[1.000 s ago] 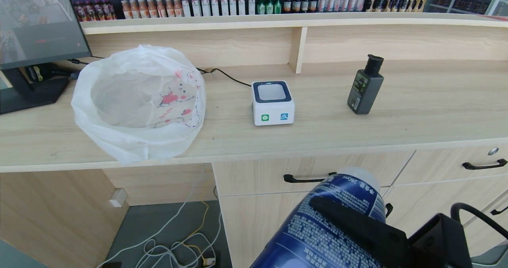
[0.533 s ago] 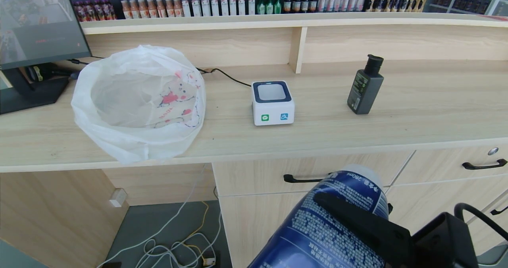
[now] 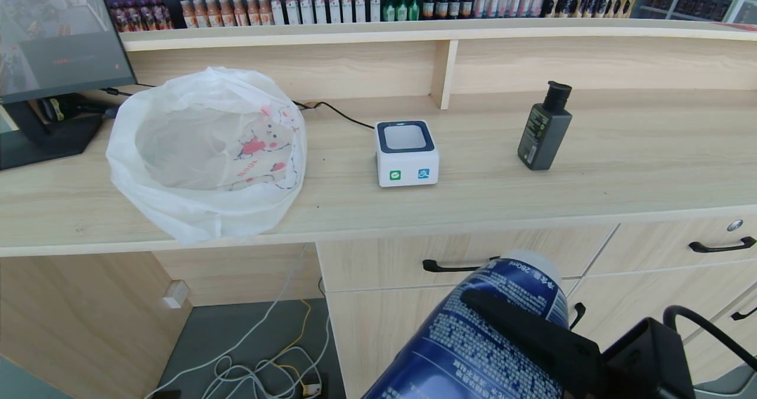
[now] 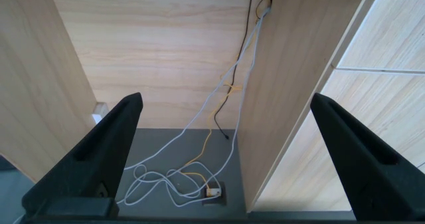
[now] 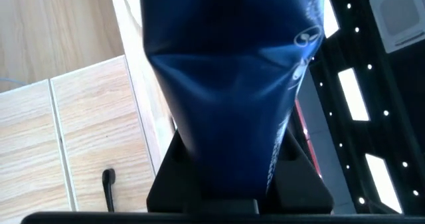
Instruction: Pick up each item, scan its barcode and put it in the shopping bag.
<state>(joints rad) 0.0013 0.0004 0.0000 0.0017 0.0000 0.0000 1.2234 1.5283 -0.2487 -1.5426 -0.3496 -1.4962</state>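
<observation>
**Blue bottle in hand, scan not yet made**

My right gripper (image 3: 514,328) is clamped on the blue bottle (image 3: 467,346), with one black finger lying across its printed side. The bottle hangs nearer to me than the scanner (image 3: 407,152) and a little to its right, in front of the drawers (image 3: 378,263).

Its long axis is tilted. The white end points up and away toward the counter (image 3: 650,168), and the other end runs down toward me.

I judge this to be the carry-to-scanner step. Next I must bring the bottle above the scanner and turn its barcode down onto the top window; I can't tell where the barcode sits.

The bag (image 3: 207,151), left of the scanner, gapes open for the drop. The grey bottle (image 3: 544,128) stands upright right of the scanner.

My left gripper (image 4: 226,157) is spread wide and empty, well below the scanner.
</observation>
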